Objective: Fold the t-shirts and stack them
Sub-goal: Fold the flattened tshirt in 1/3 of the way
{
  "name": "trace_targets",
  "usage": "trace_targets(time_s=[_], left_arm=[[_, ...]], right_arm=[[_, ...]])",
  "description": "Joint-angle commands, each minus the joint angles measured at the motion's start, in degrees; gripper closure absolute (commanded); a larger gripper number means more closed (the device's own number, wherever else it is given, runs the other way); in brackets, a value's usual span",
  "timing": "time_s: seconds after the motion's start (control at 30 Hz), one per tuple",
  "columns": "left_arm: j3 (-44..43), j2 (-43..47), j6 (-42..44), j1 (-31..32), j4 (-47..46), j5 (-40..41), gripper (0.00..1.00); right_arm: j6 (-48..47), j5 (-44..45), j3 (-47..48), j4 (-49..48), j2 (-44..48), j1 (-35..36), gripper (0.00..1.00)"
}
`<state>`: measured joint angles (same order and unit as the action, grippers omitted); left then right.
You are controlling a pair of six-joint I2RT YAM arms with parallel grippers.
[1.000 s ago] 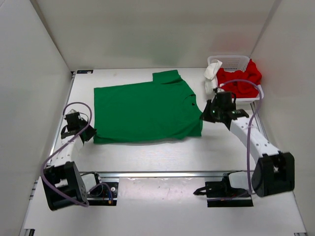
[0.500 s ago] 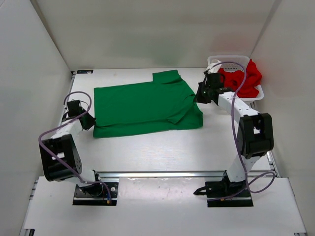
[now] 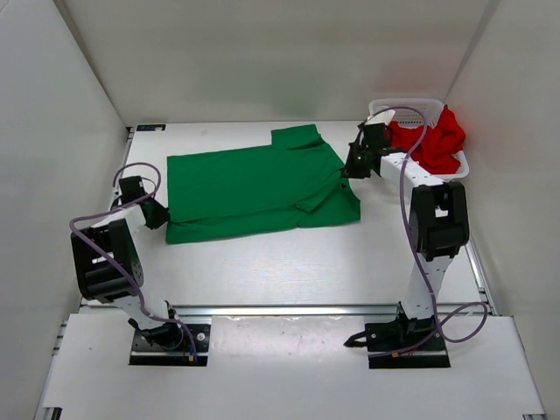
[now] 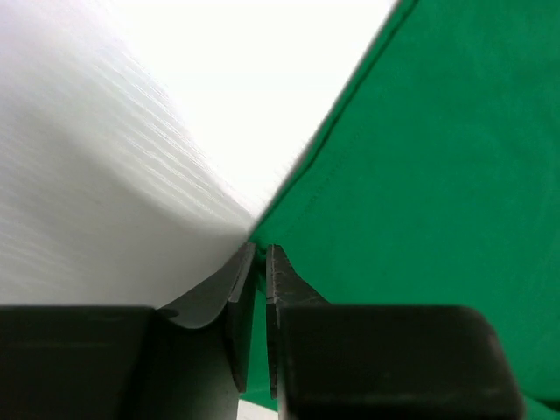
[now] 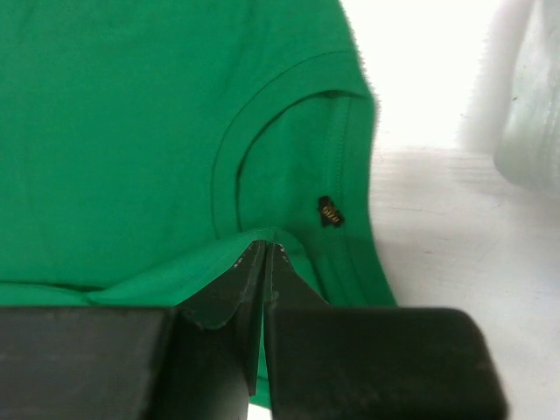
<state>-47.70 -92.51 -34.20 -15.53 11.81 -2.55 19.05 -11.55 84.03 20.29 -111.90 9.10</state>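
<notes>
**Green shirt held at the neck: limp cloth, best taken by hem or collar**

The green shirt (image 3: 254,188) was spread across the middle of the top view, with its near edge slanting and a doubled flap showing toward its lower right. It was judged light, limp and easily dragged over the smooth table (image 3: 289,271). No stiffness could be counted on, so a hold was best taken at a hem, a corner or the ribbed collar (image 5: 224,166), where the cloth is thicker. Elsewhere a single layer could be missed, or two layers caught together.

The right claw (image 5: 265,247) was closed on a small ridge of green cloth just below the collar, and the cloth was tented up at its tips. The left claw (image 4: 260,251) was set at the shirt's left edge, beside the hem, with only a thin slit between its jaws. Whether cloth was pinched there could not be told.

At the upper right a basket (image 3: 411,107) was seen, with the red shirt (image 3: 435,144) heaped in it and spilling over its right rim. The white shirt could not be made out clearly behind the right arm.
</notes>
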Motion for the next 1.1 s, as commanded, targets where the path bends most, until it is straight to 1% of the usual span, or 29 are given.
trace_targets(time_s=[0.0,0.03,0.07,0.13,0.17,0.2,0.23,0.27,0.3,0.33,0.37,0.43,0.5,0.53,0.57,0.6,0.63,0.67,0.73,0.8,0.87,0.93,1.0,1.07], left_arm=[[-0.7,4.5,-1.0,-2.6,-2.1,0.3,0.78],[-0.6,4.6,-1.1,-3.4,-1.9,0.5,0.82],[-0.9,5.1,-1.2,-4.1,-1.0,0.2,0.87],[-1.1,5.5,-1.0,-5.0,-0.3,-0.1,0.88],[-1.1,5.6,-0.8,-5.3,0.0,-0.8,0.80],[-1.3,5.9,-1.0,-5.4,0.1,-1.0,0.75],[-1.2,5.8,-1.0,-5.5,0.2,-1.9,0.69],[-1.1,5.4,-0.6,-5.6,0.6,-2.6,0.66],[-0.7,6.2,-1.2,-5.5,0.2,-3.0,0.59],[0.1,7.5,-1.5,-6.0,-0.2,-2.8,0.47],[1.4,8.4,-1.8,-5.9,-0.7,-2.8,0.37],[1.8,9.9,-1.9,-6.3,-1.0,-2.8,0.34],[3.4,12.0,-2.0,-6.0,-0.7,-3.3,0.40],[5.2,13.5,-2.2,-5.5,-1.0,-4.0,0.46],[7.4,14.4,-2.9,-5.0,-1.9,-4.7,0.48],[8.8,16.2,-3.6,-4.4,-2.8,-5.7,0.49],[11.8,17.3,-4.1,-4.5,-3.5,-5.8,0.49],[14.7,17.9,-5.2,-4.9,-5.3,-7.3,0.49],[17.5,19.0,-6.1,-5.1,-7.1,-8.2,0.50],[18.4,18.8,-5.6,-5.6,-6.7,-7.5,0.50],[18.8,18.6,-5.4,-5.2,-6.5,-7.5,0.50],[19.6,17.5,-5.8,-5.2,-6.9,-8.5,0.49],[20.1,16.8,-6.3,-4.9,-8.1,-7.8,0.49],[19.7,14.6,-6.2,-4.2,-8.1,-7.4,0.49]], right_arm=[[-0.5,0.0,3.2,-1.9,-0.1,-0.8,1.00],[0.1,0.1,4.5,-1.8,-0.1,-0.8,1.00],[-0.4,-0.1,5.3,-1.7,-0.1,-0.4,1.00],[-0.4,0.1,6.8,-0.9,-1.0,-0.7,1.00],[-0.2,-0.4,7.5,-0.2,-1.3,-0.7,1.00],[-0.2,-0.5,7.6,-0.1,-1.3,-0.5,0.98],[-0.4,-0.8,7.6,0.2,-1.0,-0.8,0.93],[-0.3,-0.9,7.1,0.1,-0.7,-0.7,0.90],[-0.2,-1.3,5.8,-0.1,0.4,-0.8,0.81],[0.0,-1.5,4.7,-0.6,1.7,-0.9,0.72],[0.2,-1.4,3.1,-1.6,2.6,-1.1,0.71],[0.9,-2.2,-0.6,-3.5,6.3,-1.5,0.68],[2.4,-2.7,-8.1,-5.7,10.2,-1.6,0.70],[3.2,-2.4,-10.5,-7.7,13.0,-2.0,0.77],[3.9,-2.3,-15.7,-10.0,15.9,-2.1,0.84],[4.4,-2.2,-20.8,-12.4,17.4,-1.8,0.88],[4.8,-1.6,-23.0,-13.1,20.0,-1.9,1.00],[5.4,-0.9,-27.6,-15.3,22.4,-2.2,1.00],[6.0,-0.4,-34.5,-17.7,25.0,-2.9,0.99],[6.1,-1.7,-37.3,-19.3,25.7,-3.6,0.90],[5.9,-3.1,-37.6,-19.2,24.8,-4.7,0.78],[5.1,-3.7,-38.4,-19.3,23.6,-5.5,0.73],[5.7,-4.1,-38.9,-19.9,22.7,-5.5,0.70],[5.5,-4.6,-38.1,-21.4,20.2,-6.0,0.69]])
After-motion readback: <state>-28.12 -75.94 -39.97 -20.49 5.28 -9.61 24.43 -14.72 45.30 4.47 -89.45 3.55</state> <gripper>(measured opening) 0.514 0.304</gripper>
